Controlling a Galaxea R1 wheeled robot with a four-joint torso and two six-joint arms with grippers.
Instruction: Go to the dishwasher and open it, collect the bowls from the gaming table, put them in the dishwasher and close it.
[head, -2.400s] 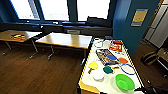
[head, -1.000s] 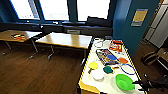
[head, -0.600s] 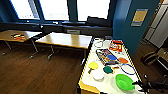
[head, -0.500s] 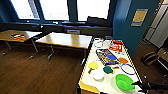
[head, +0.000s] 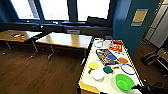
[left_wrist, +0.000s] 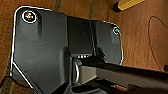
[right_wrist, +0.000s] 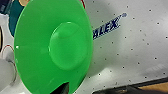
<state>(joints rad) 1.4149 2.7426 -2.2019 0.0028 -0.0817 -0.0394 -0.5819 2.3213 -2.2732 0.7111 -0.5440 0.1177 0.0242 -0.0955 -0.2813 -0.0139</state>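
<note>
Green bowl (head: 124, 82): lower right, near the counter (head: 105, 85) edge, within reach.
Right end effector (head: 136, 87): at the bowl's rim; grip state unclear.

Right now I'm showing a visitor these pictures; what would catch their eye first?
Probably the big bright green bowl at the near end of the long white table, with the right gripper at its rim. Behind it lie smaller yellow, white, teal and orange bowls.
</note>
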